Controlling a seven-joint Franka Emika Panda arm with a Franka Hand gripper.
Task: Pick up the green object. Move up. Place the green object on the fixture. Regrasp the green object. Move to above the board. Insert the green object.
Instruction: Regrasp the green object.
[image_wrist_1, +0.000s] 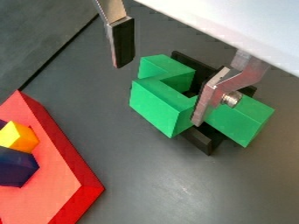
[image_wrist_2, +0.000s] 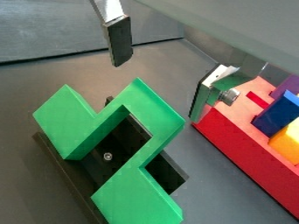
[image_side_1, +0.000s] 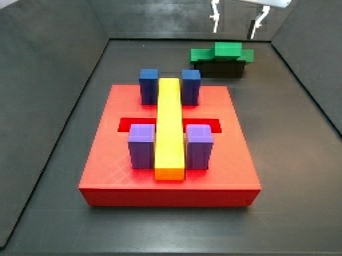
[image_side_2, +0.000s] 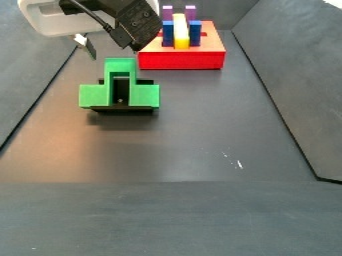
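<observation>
Directly beneath your pincer (image_wrist_1: 166, 66), fingers (image_wrist_1: 121, 42) spread and empty: green object (image_wrist_1: 163, 101), resting on the fixture (image_wrist_1: 205, 140), likely parked there for a regrasp. Beyond it, well apart: the board (image_side_1: 118, 160), carrying yellow bar (image_side_1: 168, 125), blue blocks (image_side_1: 148, 84) and purple blocks (image_side_1: 142, 147). Dark matte worktop (image_side_2: 201, 130), low dark walls around.

Both wrist views look down close past the gripper (image_wrist_1: 163, 66) onto the green object (image_wrist_2: 111, 140); both side views face it from opposite ends, only one across the board (image_side_1: 120, 150).
</observation>
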